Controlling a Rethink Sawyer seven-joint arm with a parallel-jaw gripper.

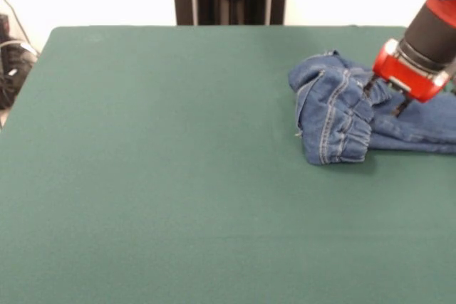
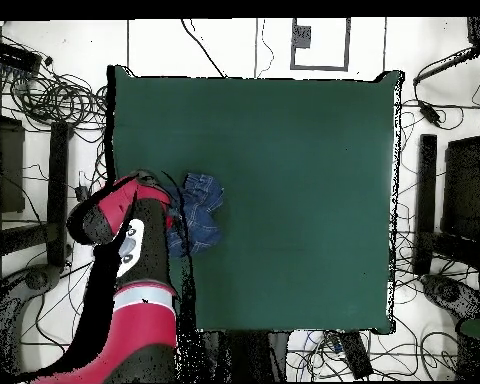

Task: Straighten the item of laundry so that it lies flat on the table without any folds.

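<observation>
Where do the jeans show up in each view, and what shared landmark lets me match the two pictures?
Front view: the jeans lie bunched at the right edge of the table, under the hand.
Overhead view: the jeans sit near the table's left edge, partly under the arm.
Shared landmark: the red-collared hand touching the denim.

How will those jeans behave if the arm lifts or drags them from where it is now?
The jeans lie bunched in soft folds, so they will probably droop from any single grip point rather than hold shape. The gathered waistband end looks thick, so it may hang heavier. On the felt-like table, dragging will likely catch and stretch them out, not slide the whole heap. The gripper sits at the folds.
</observation>
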